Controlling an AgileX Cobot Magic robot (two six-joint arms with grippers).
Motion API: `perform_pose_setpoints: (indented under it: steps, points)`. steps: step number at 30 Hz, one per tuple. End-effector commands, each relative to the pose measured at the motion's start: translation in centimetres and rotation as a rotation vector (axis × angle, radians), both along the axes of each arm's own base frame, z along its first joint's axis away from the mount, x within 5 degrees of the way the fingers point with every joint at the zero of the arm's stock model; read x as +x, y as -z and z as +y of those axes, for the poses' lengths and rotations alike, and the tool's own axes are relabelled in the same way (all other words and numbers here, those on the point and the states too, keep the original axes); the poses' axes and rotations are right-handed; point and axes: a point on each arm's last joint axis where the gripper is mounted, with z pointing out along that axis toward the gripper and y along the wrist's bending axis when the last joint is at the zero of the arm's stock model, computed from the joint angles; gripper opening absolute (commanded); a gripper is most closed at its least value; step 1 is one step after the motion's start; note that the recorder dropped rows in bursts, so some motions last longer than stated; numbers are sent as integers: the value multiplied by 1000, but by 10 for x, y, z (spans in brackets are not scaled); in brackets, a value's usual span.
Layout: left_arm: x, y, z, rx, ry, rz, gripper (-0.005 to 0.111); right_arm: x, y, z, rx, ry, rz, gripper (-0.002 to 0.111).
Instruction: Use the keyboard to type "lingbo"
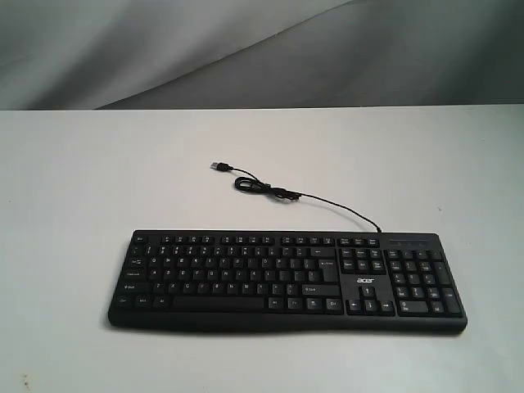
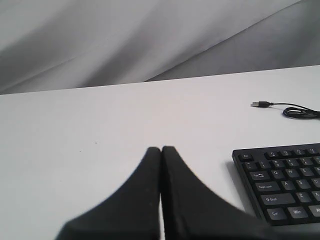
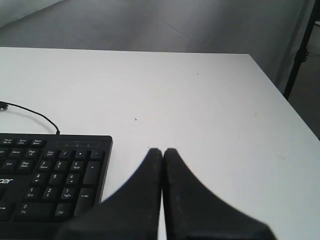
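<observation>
The black keyboard (image 1: 286,280) with white legends and an acer logo lies flat on the white table, its thin cable (image 1: 270,189) curling away behind it. Neither gripper shows in the exterior view. In the left wrist view my left gripper (image 2: 161,149) is shut with nothing in it, over bare table beside the keyboard's (image 2: 285,182) Esc and Tab end. In the right wrist view my right gripper (image 3: 162,150) is shut too, holding nothing, beside the number pad end of the keyboard (image 3: 50,175).
The white table (image 1: 82,188) stretches wide around the keyboard. Its right edge (image 3: 285,100) drops off near a dark metal stand leg (image 3: 300,50). A grey cloth backdrop (image 1: 246,49) hangs behind the table.
</observation>
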Motion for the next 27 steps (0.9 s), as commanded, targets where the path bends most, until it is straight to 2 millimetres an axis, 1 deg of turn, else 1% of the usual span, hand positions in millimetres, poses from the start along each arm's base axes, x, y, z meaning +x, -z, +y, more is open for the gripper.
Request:
perform_pose_setpoints:
  steps: [1, 7, 11, 14, 17, 24, 27]
  points:
    - [0, 1, 0, -11, -2, -5, 1, -1, 1, 0, 0, 8, 0, 0]
    - [0, 1, 0, -11, -2, -5, 1, 0, 0, -1, -2, 8, -12, 0]
    - [0, 1, 0, -11, -2, -5, 1, 3, -13, -1, 47, 21, -159, 0]
    - [0, 1, 0, -11, -2, -5, 1, 3, -22, -2, 50, 29, -259, 0]
    - [0, 1, 0, -11, -2, -5, 1, 3, -26, -2, 46, 33, -303, 0]
    - [0, 1, 0, -11, -2, -5, 1, 3, -28, -2, 43, 35, -331, 0]
    - [0, 1, 0, -11, -2, -5, 1, 2, -37, -4, 58, 48, -433, 0]
